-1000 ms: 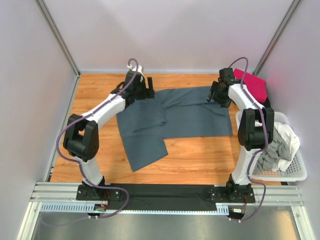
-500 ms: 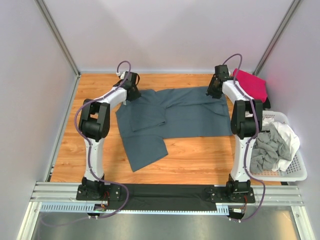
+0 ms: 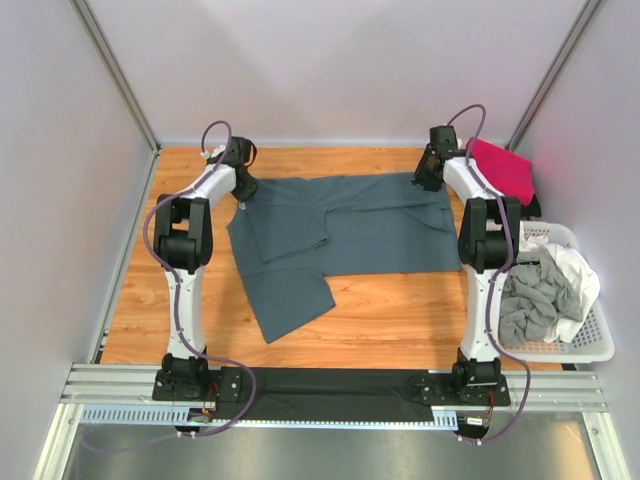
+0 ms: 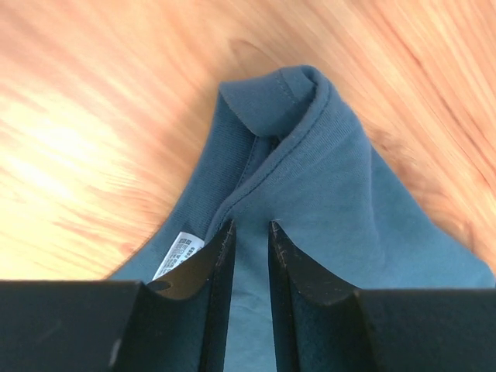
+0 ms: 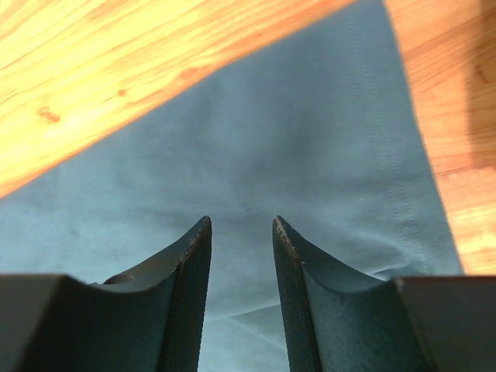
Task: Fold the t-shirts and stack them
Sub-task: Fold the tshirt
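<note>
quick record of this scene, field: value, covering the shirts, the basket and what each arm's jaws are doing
spread shirt: slate blue-grey t-shirt, lying on the wooden table, partly folded
left jaws: closing on its far left edge, beside the label
right jaws: narrow gap over its far right corner; grip unclear
folded pile: magenta t-shirt, far right corner
basket: white lattice basket, right side, holding a light grey shirt and a white shirt, both crumpled

slate t-shirt spread on table — left gripper, right gripper at its far corners
</note>
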`<action>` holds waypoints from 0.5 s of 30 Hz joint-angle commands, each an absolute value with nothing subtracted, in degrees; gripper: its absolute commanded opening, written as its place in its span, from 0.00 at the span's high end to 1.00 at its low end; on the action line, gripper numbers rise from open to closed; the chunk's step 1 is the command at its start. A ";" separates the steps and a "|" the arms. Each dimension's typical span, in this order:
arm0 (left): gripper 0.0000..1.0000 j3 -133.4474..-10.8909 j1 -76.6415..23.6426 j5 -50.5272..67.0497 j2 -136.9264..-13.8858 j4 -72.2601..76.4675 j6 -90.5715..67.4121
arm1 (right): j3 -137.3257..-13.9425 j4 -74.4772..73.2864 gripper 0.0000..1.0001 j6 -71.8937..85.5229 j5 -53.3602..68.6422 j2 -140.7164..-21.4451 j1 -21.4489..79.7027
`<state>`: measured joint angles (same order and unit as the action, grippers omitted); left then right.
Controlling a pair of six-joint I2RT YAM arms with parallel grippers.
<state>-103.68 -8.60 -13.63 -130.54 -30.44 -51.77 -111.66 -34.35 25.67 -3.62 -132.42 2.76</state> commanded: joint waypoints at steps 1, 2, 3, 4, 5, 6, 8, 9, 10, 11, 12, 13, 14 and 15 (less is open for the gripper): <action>0.69 -107.57 -7.56 -17.49 -132.89 -39.45 -55.46 | -114.34 -33.05 0.60 27.95 -4.83 -134.38 2.20; 0.69 -108.10 -7.38 -18.36 -133.24 -41.29 -55.55 | -114.43 -33.13 0.60 28.04 -4.83 -134.56 2.11; 0.70 -108.71 -6.95 -18.80 -133.94 -42.27 -55.81 | -114.52 -33.13 0.60 28.21 -4.57 -134.73 2.20; 0.69 -109.85 -6.77 -19.16 -134.21 -43.32 -55.98 | -114.70 -33.05 0.60 28.21 -4.05 -135.17 2.11; 0.69 -110.04 -6.25 -19.51 -134.38 -44.29 -55.90 | -115.48 -33.05 0.60 28.39 -3.78 -135.44 2.20; 0.70 -109.95 -5.89 -19.34 -134.21 -44.38 -55.20 | -116.01 -33.22 0.60 28.65 -3.34 -135.87 2.20; 0.69 -109.69 -4.67 -18.81 -134.12 -43.86 -54.23 | -117.76 -33.57 0.60 29.09 -2.46 -137.10 2.28; 0.70 -109.51 -4.14 -18.46 -134.12 -43.51 -53.01 | -118.21 -33.92 0.60 29.53 -2.20 -137.54 2.29; 0.69 -109.34 -3.70 -18.11 -134.12 -43.07 -52.13 | -118.47 -34.10 0.60 29.79 -1.85 -137.98 2.37; 0.70 -109.34 -2.56 -16.89 -134.12 -41.94 -51.25 | -118.56 -34.28 0.60 29.88 -1.93 -138.16 2.63; 0.70 -109.42 -1.94 -15.57 -134.47 -41.58 -50.72 | -118.30 -34.19 0.60 29.97 -1.93 -138.25 2.81; 0.72 -109.95 -1.41 -13.73 -134.65 -40.79 -48.45 | -118.13 -34.28 0.60 29.97 -2.02 -138.34 2.90; 0.74 -110.47 -0.97 -11.27 -134.91 -38.87 -47.12 | -117.78 -34.19 0.60 30.14 -2.02 -138.34 3.34; 0.74 -114.22 -0.88 -10.90 -136.13 -40.07 -46.24 | -117.34 -34.28 0.60 30.41 -2.11 -138.34 3.60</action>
<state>-109.58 -3.20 -13.50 -132.99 -39.00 -51.35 -115.98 -34.83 28.95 -2.26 -137.69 2.59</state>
